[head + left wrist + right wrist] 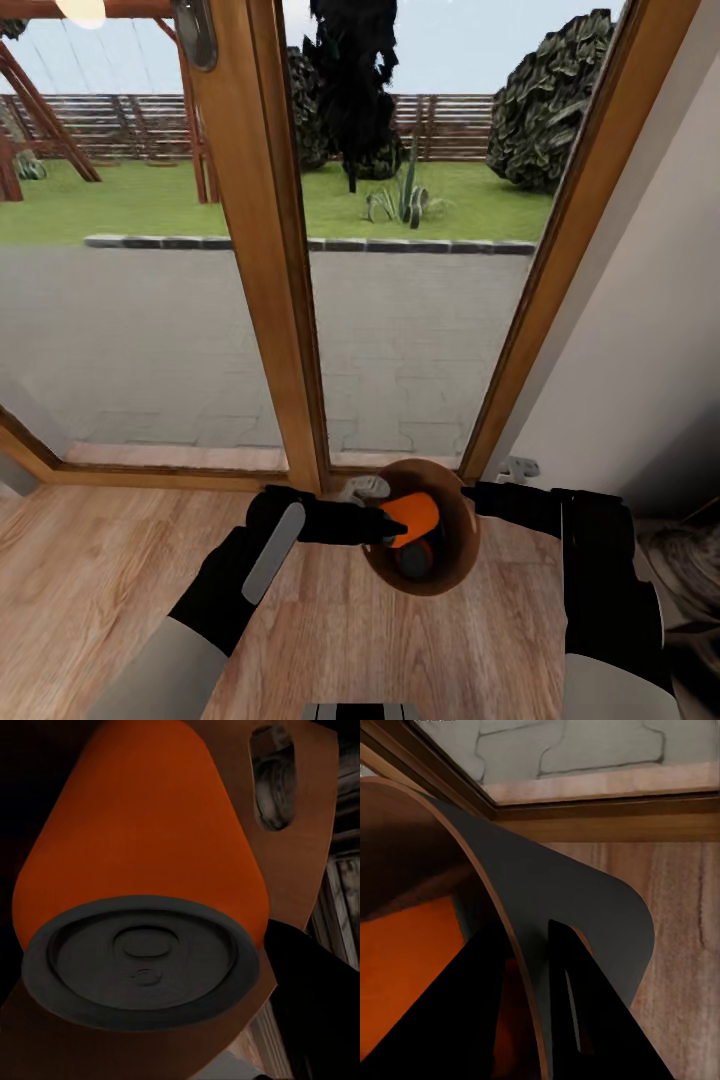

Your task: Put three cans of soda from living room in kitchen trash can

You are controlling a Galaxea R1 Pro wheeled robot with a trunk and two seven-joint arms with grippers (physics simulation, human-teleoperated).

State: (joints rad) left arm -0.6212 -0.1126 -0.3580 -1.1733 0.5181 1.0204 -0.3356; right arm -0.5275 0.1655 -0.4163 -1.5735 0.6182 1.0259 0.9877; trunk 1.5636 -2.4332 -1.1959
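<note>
Standing close to the glass door point(270, 250), the bin point(455, 573) is pinched at its rim by the right gripper point(478, 497); an orange can point(412, 515) is clamped over it by the left gripper point(385, 525).

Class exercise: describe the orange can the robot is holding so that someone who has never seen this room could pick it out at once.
Start at the wood-framed glass door facing the garden. On the wood floor at its foot stands a small round bin, brown inside. The orange can hangs over its opening in the left gripper, lying tilted, brighter than the darker can lower in the bin.
</note>
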